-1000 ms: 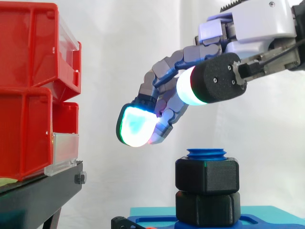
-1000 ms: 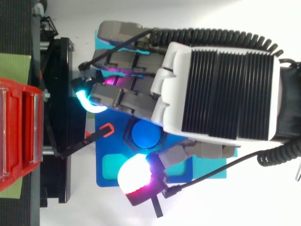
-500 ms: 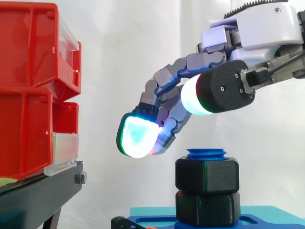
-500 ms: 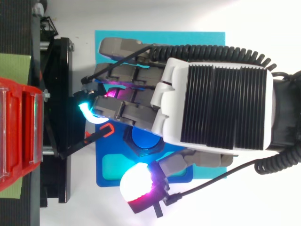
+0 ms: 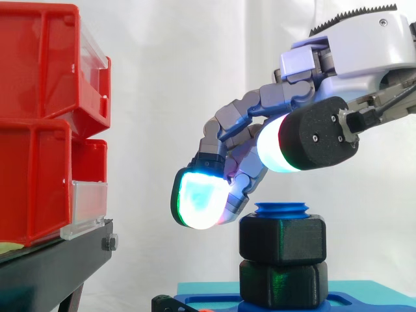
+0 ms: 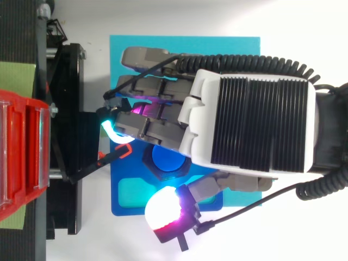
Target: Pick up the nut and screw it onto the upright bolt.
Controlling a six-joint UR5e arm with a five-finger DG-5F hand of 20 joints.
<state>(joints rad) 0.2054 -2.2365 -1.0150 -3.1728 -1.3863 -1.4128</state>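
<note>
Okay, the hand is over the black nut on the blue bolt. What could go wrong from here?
1. The hand hovers with its fingertips left of the upper nut, level with its top edge. Lowering could land a pad on the nut or the bolt instead of beside it.
2. In the top view the fingertips reach close to the black stand, so a turning swing might brush it.

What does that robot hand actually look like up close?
The hand has a white ribbed shell on its back and grey, segmented fingers. Its thick fingertip pads glow white with cyan and green edges; the thumb's pad glows white and magenta, on a black cylindrical mount.
</note>
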